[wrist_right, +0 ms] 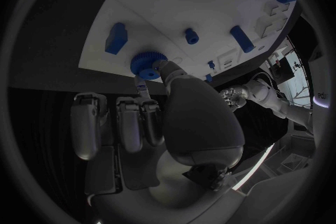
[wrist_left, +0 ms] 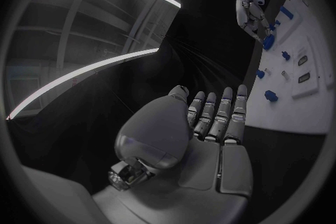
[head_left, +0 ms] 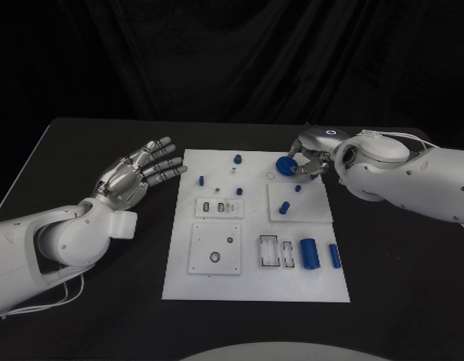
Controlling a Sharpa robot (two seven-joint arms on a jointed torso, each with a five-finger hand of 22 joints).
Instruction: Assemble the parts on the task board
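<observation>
The white task board [head_left: 256, 282] lies in the middle of the black table. My right hand [head_left: 312, 160] hangs over the board's far right corner and pinches a round blue toothed part [head_left: 285, 166] between the thumb and a finger; the right wrist view shows that part [wrist_right: 145, 64] at the fingertips [wrist_right: 162, 67], just above the board [wrist_right: 210, 0]. My left hand [head_left: 134, 174] hovers off the board's left edge, palm toward the board, fingers spread and holding nothing. From the left wrist view, the left hand [wrist_left: 203, 134] is open and the right hand [wrist_left: 251, 8] holds the toothed part [wrist_left: 269, 41].
Small blue pegs stand on the board's far half [head_left: 237, 159], [head_left: 200, 180], [head_left: 298, 188], with a slanted one [head_left: 283, 208] on a raised square. Two blue cylinders [head_left: 310, 254], [head_left: 335, 256] lie near the right edge beside slotted plates [head_left: 216, 248].
</observation>
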